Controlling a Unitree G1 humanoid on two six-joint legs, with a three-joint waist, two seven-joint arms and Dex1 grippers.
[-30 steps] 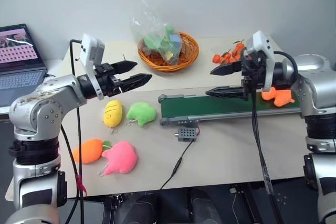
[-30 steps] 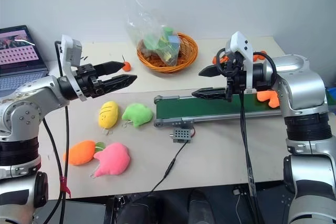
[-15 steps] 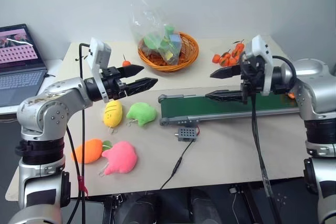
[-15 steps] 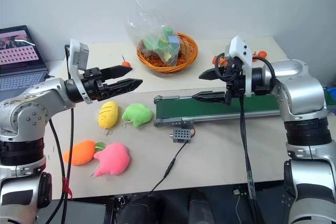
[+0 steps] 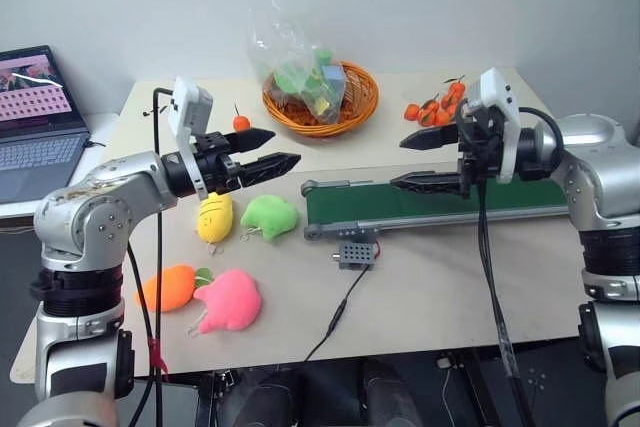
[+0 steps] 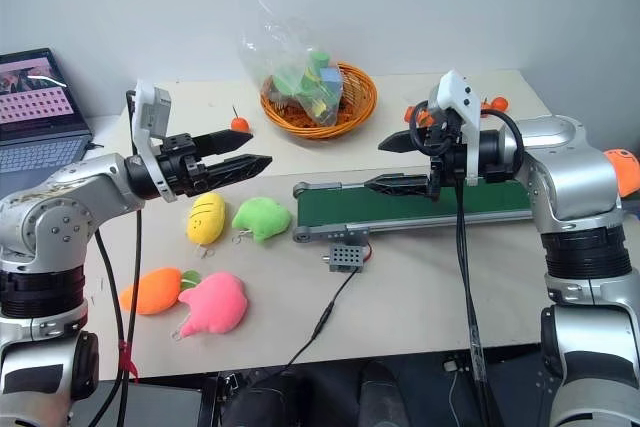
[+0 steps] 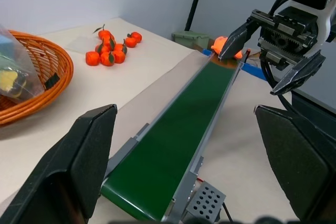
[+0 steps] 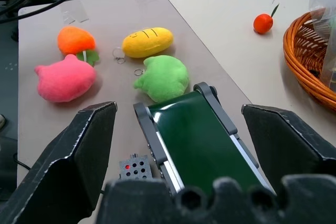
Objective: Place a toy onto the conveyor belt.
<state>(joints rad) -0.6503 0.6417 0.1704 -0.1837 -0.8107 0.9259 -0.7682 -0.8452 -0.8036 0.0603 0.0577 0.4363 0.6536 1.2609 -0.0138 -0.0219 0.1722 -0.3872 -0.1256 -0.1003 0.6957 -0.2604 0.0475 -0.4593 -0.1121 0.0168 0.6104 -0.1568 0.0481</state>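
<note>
The toy (image 6: 622, 171) is a small orange plush at the far right end of the conveyor belt (image 5: 440, 202), beyond my right arm. The left wrist view shows the toy (image 7: 224, 43) behind a finger of the right gripper; I cannot tell whether it still rests on the belt. My right gripper (image 5: 398, 162) hangs open and empty above the middle of the dark-green belt. My left gripper (image 5: 282, 147) is open and empty too, hovering above the yellow plush, left of the belt's near roller.
Yellow (image 5: 215, 217), green (image 5: 270, 215), pink (image 5: 230, 299) and carrot-like orange (image 5: 167, 287) plushes lie left of the belt. A wicker basket (image 5: 355, 107) with a plastic bag stands behind it, small oranges (image 5: 435, 107) beside. A grey control box (image 5: 357, 254) with cable sits in front. A laptop (image 5: 35, 117) is far left.
The toy has travelled right along the belt, from just behind my right wrist to the far end. Both grippers stay open and roughly where they were.
</note>
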